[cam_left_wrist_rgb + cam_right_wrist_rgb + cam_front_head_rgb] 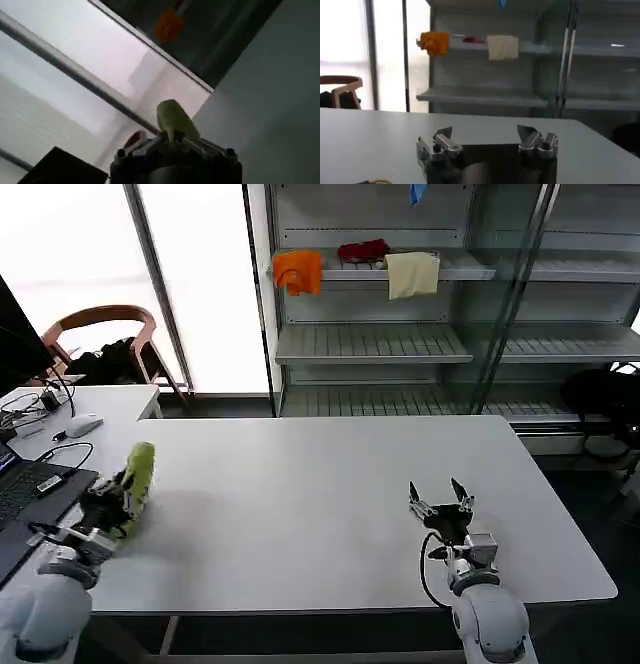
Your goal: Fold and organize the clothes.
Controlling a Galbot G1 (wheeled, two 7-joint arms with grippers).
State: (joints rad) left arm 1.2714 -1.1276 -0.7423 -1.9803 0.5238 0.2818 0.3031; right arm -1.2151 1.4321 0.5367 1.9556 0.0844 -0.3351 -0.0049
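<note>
Clamped in the left gripper (118, 506) near the left edge of the white table (330, 484): the lime T-shirt (139, 470), folded into a narrow upright packet and lifted off the surface, probably to be laid down on the left part of the table, already folded. Seen from the left wrist too, poking up between closed fingers (176, 136). Parked low over the near right part of the table, well apart from the shirt: the right gripper (441, 499), jaws spread and holding nothing. Crowding the left side: a laptop (25, 496), cables and a mouse (82, 425). Behind, shelving (372, 344) with an orange cloth (298, 271) and a cream cloth (412, 274).
</note>
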